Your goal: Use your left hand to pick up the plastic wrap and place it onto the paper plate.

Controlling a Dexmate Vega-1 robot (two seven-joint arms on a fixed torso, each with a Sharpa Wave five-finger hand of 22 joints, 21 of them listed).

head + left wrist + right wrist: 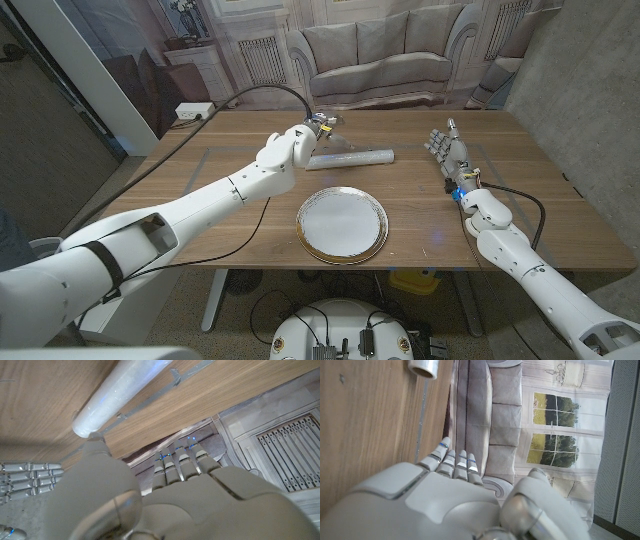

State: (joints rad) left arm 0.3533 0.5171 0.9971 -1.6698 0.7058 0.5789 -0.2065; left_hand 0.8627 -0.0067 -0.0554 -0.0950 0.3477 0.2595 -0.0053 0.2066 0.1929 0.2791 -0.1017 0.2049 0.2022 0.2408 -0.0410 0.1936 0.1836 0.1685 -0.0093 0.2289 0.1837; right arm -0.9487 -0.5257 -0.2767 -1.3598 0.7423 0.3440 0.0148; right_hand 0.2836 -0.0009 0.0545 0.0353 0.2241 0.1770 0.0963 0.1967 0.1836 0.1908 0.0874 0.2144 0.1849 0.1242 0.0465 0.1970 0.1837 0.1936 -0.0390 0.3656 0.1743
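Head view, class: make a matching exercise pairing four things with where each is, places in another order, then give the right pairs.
1 roll
2 plate
3 left hand
4 right hand

A near the table's front edge, middle
B at the roll's left end
C lying behind the plate
D right side of the table, apart from the roll

Pairs: 1-C, 2-A, 3-B, 4-D
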